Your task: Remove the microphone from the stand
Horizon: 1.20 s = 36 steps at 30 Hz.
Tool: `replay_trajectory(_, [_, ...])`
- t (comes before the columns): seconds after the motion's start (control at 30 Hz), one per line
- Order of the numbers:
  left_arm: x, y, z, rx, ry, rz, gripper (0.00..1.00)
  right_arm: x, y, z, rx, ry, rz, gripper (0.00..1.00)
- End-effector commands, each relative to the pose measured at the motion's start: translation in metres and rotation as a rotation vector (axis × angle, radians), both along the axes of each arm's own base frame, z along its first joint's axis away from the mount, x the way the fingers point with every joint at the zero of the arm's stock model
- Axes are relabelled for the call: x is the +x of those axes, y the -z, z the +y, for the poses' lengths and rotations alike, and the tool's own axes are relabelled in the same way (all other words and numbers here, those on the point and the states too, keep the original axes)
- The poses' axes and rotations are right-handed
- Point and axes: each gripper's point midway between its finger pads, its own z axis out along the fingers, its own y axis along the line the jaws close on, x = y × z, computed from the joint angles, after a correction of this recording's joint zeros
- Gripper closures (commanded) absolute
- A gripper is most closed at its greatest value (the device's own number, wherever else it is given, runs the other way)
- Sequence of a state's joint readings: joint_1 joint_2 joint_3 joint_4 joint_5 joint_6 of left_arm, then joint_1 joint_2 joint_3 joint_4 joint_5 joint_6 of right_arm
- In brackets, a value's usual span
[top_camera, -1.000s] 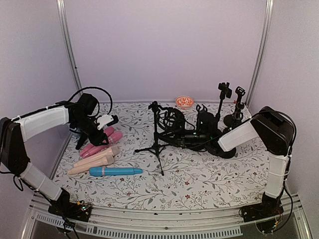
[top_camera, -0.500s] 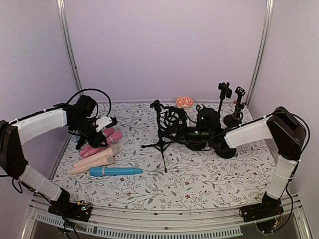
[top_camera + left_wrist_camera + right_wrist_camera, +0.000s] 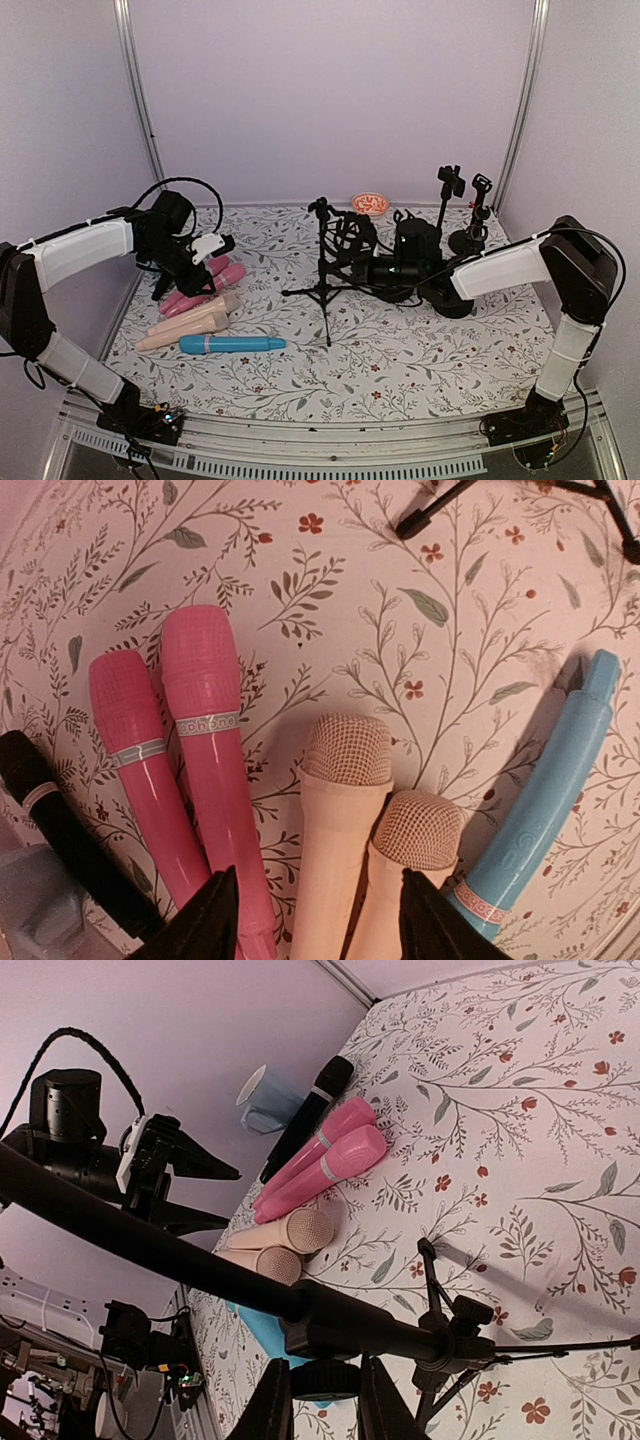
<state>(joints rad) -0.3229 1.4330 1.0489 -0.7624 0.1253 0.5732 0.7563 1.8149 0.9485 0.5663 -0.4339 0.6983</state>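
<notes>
Black microphone [image 3: 378, 270] clamped in narrow right pincer [image 3: 392, 268]; left pincer [image 3: 224, 240] half-wide, empty, away from stand [image 3: 324, 285]. Risk: pull drags or topples unbraced stand on counter [image 3: 420, 350].

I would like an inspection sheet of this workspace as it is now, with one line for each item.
surface: floral table cover, lying flat.
job's things: black tripod stand upright; black microphone at its mount.
clutter: two pink microphones, two beige microphones, blue microphone, spare black microphone, pale blue cup, patterned bowl, three more stands.
grippers: left gripper open above the lying microphones; right gripper shut, it seems on the black microphone.
cables: black cable loops over the left arm.
surroundings: lilac walls, metal posts.
</notes>
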Motion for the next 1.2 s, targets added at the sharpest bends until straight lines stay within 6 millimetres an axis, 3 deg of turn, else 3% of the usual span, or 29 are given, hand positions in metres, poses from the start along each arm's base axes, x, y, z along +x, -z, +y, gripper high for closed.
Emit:
replay_trajectory(0.0, [0.002, -0.007, -0.005, -0.009, 0.019, -0.024, 0.43, -0.002, 0.037, -0.012, -0.186, 0.063, -0.029, 0.97])
replay_trajectory(0.13, [0.004, -0.008, -0.005, -0.009, 0.018, -0.026, 0.43, 0.0, 0.028, -0.011, -0.179, 0.07, -0.055, 0.83])
replay_trajectory(0.27, [0.004, -0.009, -0.005, -0.006, 0.017, -0.026, 0.43, 0.002, 0.006, -0.008, -0.126, 0.078, -0.083, 0.67])
replay_trajectory(0.4, [0.003, -0.01, -0.005, -0.008, 0.021, -0.024, 0.44, -0.005, -0.01, -0.002, -0.003, 0.013, -0.02, 0.47])
replay_trajectory(0.5, [0.002, -0.011, -0.005, -0.01, 0.022, -0.023, 0.44, -0.015, -0.017, -0.004, 0.129, -0.039, 0.047, 0.4])
replay_trajectory(0.73, [0.003, -0.013, -0.005, -0.007, 0.025, -0.027, 0.44, -0.026, -0.03, 0.002, 0.327, -0.117, 0.189, 0.41])
replay_trajectory(0.97, [0.002, -0.012, -0.004, 0.0, 0.024, -0.027, 0.44, -0.023, -0.019, 0.006, 0.447, -0.125, 0.398, 0.51])
replay_trajectory(1.17, [0.003, -0.014, -0.003, 0.004, 0.024, -0.035, 0.44, -0.022, -0.01, 0.006, 0.456, -0.105, 0.466, 0.53])
